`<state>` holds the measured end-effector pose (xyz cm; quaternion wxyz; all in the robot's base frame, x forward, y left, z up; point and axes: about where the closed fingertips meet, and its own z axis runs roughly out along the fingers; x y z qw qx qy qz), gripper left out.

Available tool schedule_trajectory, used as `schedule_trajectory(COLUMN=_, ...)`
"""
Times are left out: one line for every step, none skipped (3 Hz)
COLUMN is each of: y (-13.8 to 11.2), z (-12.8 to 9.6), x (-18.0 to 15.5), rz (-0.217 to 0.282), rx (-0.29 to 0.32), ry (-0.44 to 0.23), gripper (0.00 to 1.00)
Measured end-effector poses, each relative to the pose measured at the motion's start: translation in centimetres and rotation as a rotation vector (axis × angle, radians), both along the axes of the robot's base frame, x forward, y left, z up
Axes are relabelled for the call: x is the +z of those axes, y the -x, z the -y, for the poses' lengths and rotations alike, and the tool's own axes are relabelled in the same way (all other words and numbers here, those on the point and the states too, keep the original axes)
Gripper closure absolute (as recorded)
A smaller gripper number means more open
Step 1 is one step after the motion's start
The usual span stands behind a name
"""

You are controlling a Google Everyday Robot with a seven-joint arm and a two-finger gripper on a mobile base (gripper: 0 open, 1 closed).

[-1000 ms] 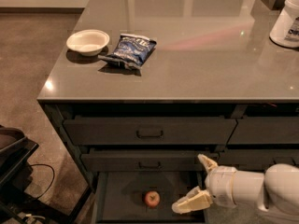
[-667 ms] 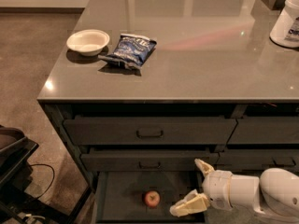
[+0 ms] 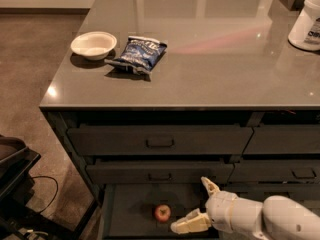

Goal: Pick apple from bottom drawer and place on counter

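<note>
The apple (image 3: pixel 161 213) is small, red with a yellowish patch, and lies on the dark floor of the open bottom drawer (image 3: pixel 130 215), near its middle. My gripper (image 3: pixel 196 204) is open, its two cream fingers spread, one pointing up and one low toward the left. It hovers just right of the apple, with the lower fingertip (image 3: pixel 178 227) close beside it but apart from it. The glossy grey counter (image 3: pixel 210 59) tops the drawer cabinet above.
On the counter stand a white bowl (image 3: pixel 93 44) at the left, a blue snack bag (image 3: pixel 138 54) beside it, and a white tub (image 3: pixel 306 21) at the far right. Two closed drawer fronts (image 3: pixel 160 141) sit above the open drawer. Dark equipment (image 3: pixel 15 184) stands on the floor at left.
My gripper and arm have moved left and slightly down inside the open drawer, closer to the apple. The apple has not moved.
</note>
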<state>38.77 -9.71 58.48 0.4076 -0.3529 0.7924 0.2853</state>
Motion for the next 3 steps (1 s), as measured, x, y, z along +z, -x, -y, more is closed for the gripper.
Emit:
schedule_trajectory(y=-2.2, z=-2.1, x=-5.2, rz=0.038, rx=-0.063, ry=-0.053, gripper=0.0)
schedule_trajectory(y=-2.1, z=-2.4, x=-5.3, rz=0.049, rx=-0.054, ry=-0.05, gripper=0.0)
schedule_trajectory(y=-3.2, z=-1.1, x=-7.9, rz=0.057, rx=-0.078, ry=-0.058, gripper=0.0)
